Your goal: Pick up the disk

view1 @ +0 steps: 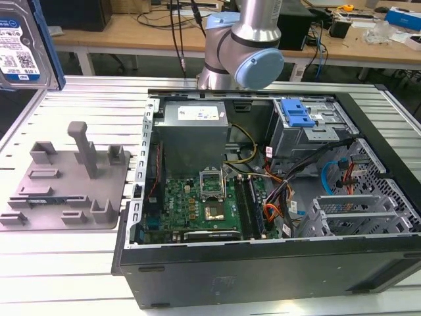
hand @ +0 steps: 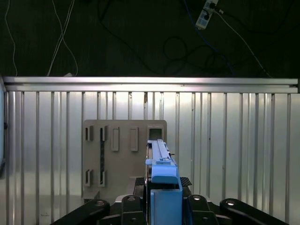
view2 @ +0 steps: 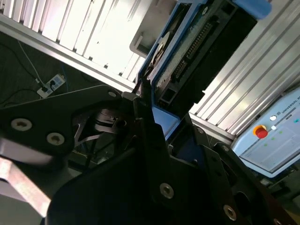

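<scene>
The disk (view1: 23, 43), silver with a white-and-blue label and blue rails, hangs in the air at the top of the exterior view's left, well above the table. In the first wrist view the disk (hand: 162, 185) is seen edge-on, with my gripper (hand: 164, 208) shut on it from both sides. It hangs high over the grey fixture plate (hand: 124, 157). In the second wrist view a black finger (view2: 149, 123) presses against the blue rail of the disk (view2: 199, 44).
The grey slotted fixture plate (view1: 66, 184) lies on the ribbed aluminium table (view1: 79, 263) at the exterior view's left. An open computer case (view1: 263, 197) with a blue drive-bay latch (view1: 296, 113) stands beside it. The arm's base (view1: 243, 46) stands behind the case.
</scene>
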Action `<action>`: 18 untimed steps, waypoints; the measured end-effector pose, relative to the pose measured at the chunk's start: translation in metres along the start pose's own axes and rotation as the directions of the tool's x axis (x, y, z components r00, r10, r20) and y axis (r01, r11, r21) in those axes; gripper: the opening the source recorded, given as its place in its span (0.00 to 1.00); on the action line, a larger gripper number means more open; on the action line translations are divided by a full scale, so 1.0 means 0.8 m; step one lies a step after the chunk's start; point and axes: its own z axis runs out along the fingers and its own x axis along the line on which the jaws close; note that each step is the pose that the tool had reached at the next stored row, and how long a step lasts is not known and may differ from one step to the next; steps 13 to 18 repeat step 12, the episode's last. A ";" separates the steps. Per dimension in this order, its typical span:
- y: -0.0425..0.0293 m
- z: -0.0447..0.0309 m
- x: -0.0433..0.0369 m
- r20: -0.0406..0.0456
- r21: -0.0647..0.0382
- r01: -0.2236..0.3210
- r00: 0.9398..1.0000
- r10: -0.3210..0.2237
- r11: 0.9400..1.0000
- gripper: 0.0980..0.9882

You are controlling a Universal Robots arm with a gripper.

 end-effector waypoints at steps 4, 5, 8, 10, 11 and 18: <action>0.0000 -0.0010 0.000 0.000 0.000 0.000 1.000 0.000 1.000 0.30; 0.0000 -0.0013 0.000 0.000 0.000 0.000 1.000 0.000 1.000 0.30; 0.0000 -0.0021 0.000 0.000 0.000 0.000 1.000 0.000 1.000 0.30; 0.0001 -0.0025 0.000 0.000 0.000 0.000 1.000 0.000 1.000 0.30; 0.0000 -0.0029 0.000 0.000 0.000 0.000 1.000 0.000 1.000 0.30; 0.0000 -0.0031 0.000 0.000 0.000 0.000 1.000 0.000 1.000 0.30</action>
